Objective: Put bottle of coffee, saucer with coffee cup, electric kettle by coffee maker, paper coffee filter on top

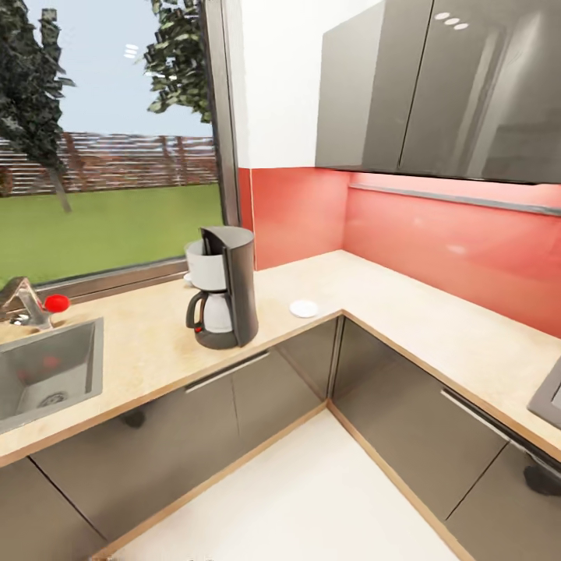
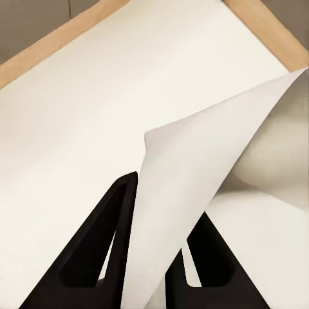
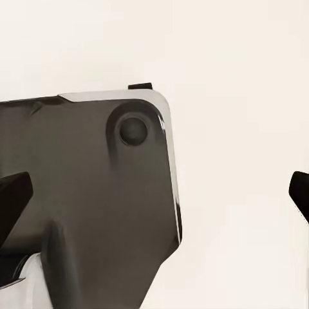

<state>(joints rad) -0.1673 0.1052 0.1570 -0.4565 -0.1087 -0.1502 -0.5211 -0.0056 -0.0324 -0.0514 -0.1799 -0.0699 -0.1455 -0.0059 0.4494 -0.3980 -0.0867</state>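
The dark grey coffee maker (image 1: 227,287) stands upright on the beige kitchen countertop (image 1: 156,351), its glass carafe in place. A small flat white saucer (image 1: 304,308) lies on the counter just right of it, near the corner. In the left wrist view my left gripper (image 2: 151,257) is shut on the white paper coffee filter (image 2: 206,148), which curls up between the black fingers (image 2: 96,251) over white floor. My right gripper (image 3: 154,193) is open with nothing between its fingertips, hanging above a dark grey body on the floor. The bottle of coffee and electric kettle are out of view; the coffee cup is mostly hidden behind the coffee maker.
A steel sink (image 1: 47,374) with a red-knobbed tap (image 1: 54,302) sits left of the coffee maker. Dark cabinets (image 1: 234,413) run under the L-shaped counter, and glossy wall cabinets (image 1: 436,86) hang above its right leg. A cooktop corner (image 1: 549,397) shows at the right edge.
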